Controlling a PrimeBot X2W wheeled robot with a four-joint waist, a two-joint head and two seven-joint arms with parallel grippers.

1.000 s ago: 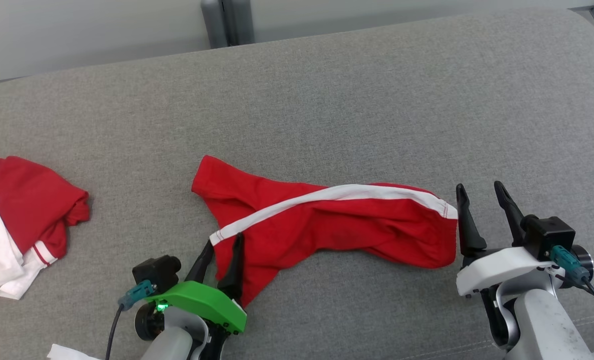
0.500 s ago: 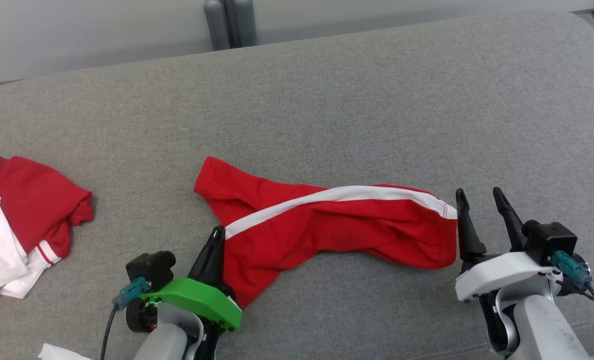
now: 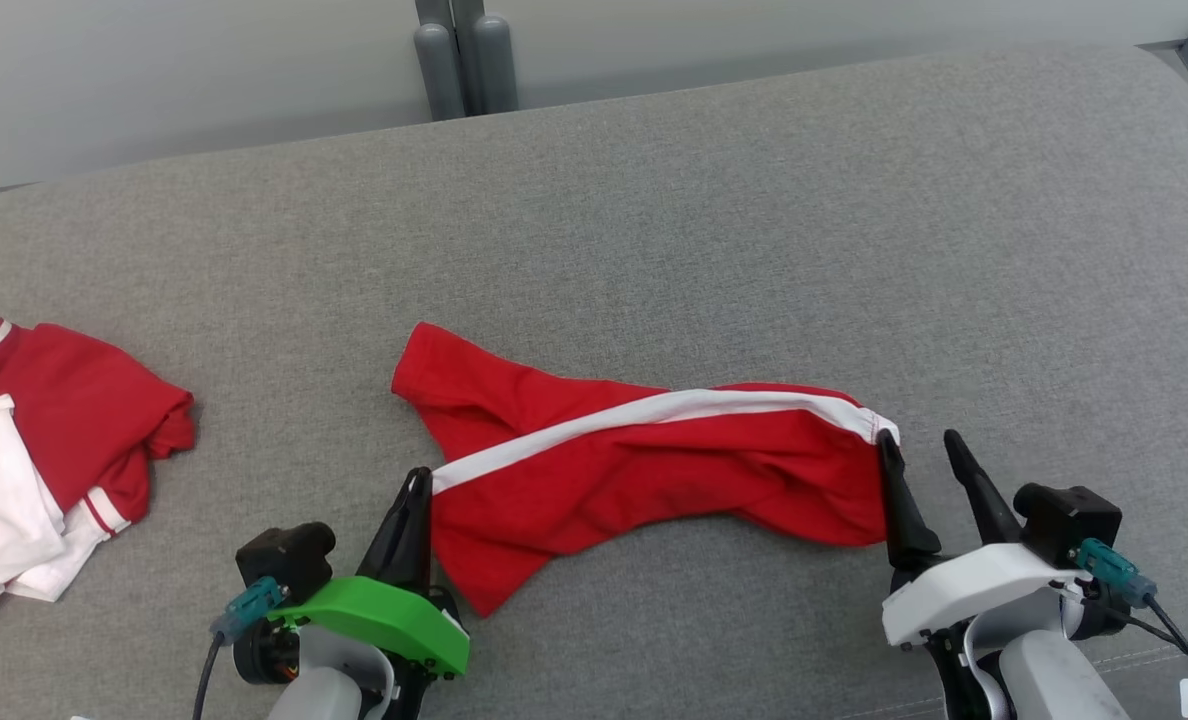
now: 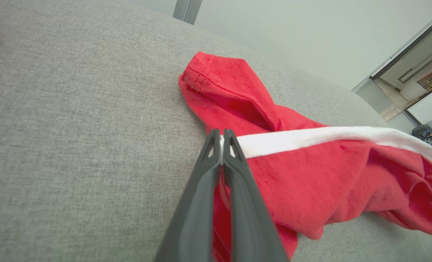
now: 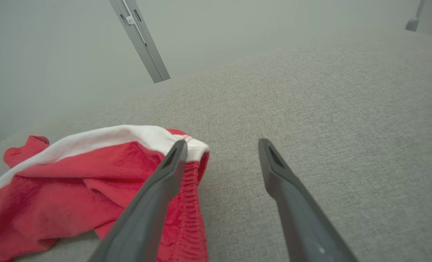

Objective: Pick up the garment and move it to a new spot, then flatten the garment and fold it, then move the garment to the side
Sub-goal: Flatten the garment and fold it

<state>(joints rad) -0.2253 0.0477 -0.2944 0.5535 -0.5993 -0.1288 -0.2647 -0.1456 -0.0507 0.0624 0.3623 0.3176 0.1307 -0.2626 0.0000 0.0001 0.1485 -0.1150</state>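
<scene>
Left gripper (image 3: 416,480) pinched shut on the left end of the white band (image 4: 310,136) of the red garment (image 3: 654,470). Right gripper (image 3: 922,452) wide open, holding nothing, one finger touching the garment's right end. Garment crumpled, mid-width near the front edge of the gray upholstered surface (image 3: 754,200). Red-white clothes pile (image 3: 44,440) at the left edge.

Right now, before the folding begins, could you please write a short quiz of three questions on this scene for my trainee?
1. True or false: the left pincer is shut on the red garment.
2. The right pincer is: A) open, at the garment's end; B) shut on the garment; C) holding a towel.
3. Fill in: the stripe along the garment is ____.
Key: 1 true; 2 A; 3 white.
</scene>
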